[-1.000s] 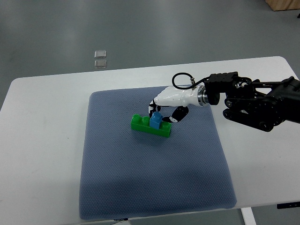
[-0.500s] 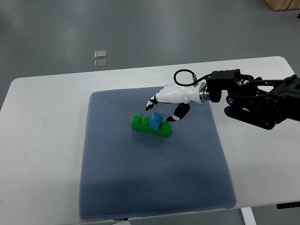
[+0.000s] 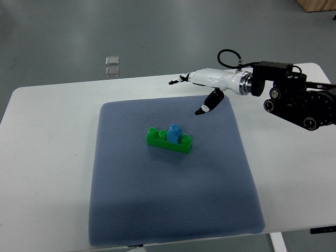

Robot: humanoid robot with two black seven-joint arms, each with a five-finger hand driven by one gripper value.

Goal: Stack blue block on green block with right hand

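While the blue block [image 3: 174, 133] sits on the green block [image 3: 168, 140], the right hand [image 3: 202, 86] hovers well apart, fingers spread.

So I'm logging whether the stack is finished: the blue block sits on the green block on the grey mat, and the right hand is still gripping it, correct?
Not quite. The blue block does sit on the green block on the grey mat, but the top view shows the right hand open and well clear of it, up and to the right by the mat's far edge.
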